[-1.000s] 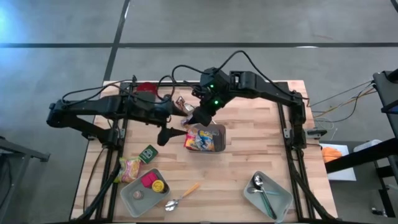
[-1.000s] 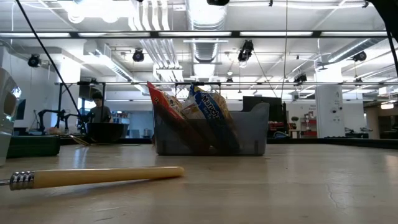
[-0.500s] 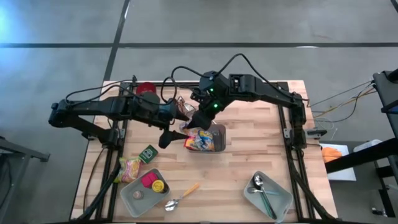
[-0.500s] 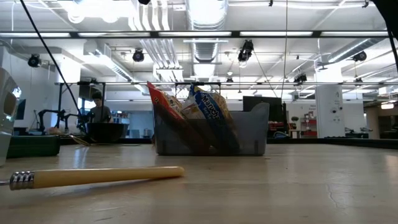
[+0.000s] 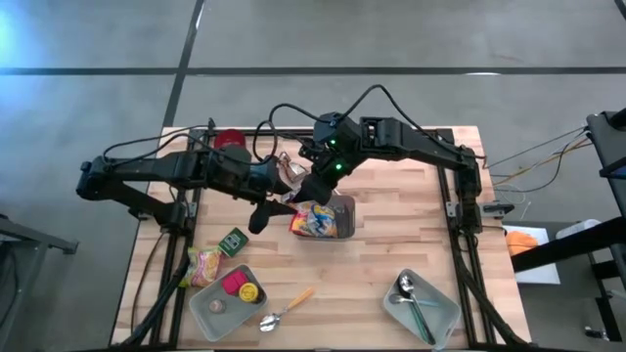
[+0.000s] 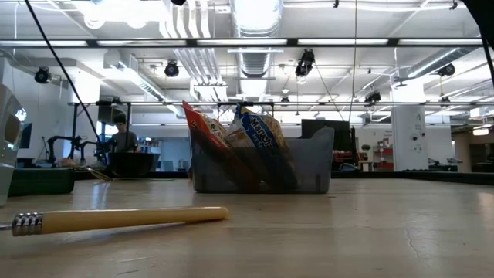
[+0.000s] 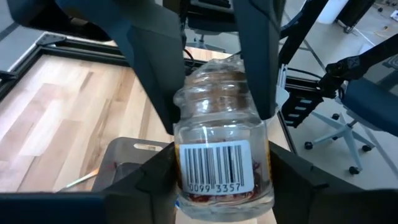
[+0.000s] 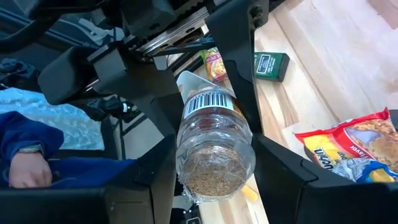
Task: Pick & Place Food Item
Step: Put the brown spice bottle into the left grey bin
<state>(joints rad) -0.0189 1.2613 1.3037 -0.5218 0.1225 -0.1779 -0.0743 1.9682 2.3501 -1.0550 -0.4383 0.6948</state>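
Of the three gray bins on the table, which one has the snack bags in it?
The middle gray bin, just below where the two grippers meet, holds the bright snack bags. The left bin holds small round items, and the right bin holds spoons.

Left arm (image 5: 166,171): black, jointed, lying nearly level across the left half of the overhead frame, forearm reaching toward frame centre.

Right arm (image 5: 411,142): enters from the right edge of the table, elbow bent, wrist angled down and left, green lights lit on the wrist.

Left hand (image 5: 279,178) and right hand (image 5: 305,181) meet nose to nose just above frame centre, clear of the table.

Both hold one clear glass jar with a barcode label (image 7: 221,149), each from an opposite end. Left fingers (image 7: 155,174) press its sides; right fingers (image 8: 273,162) clamp the other end.
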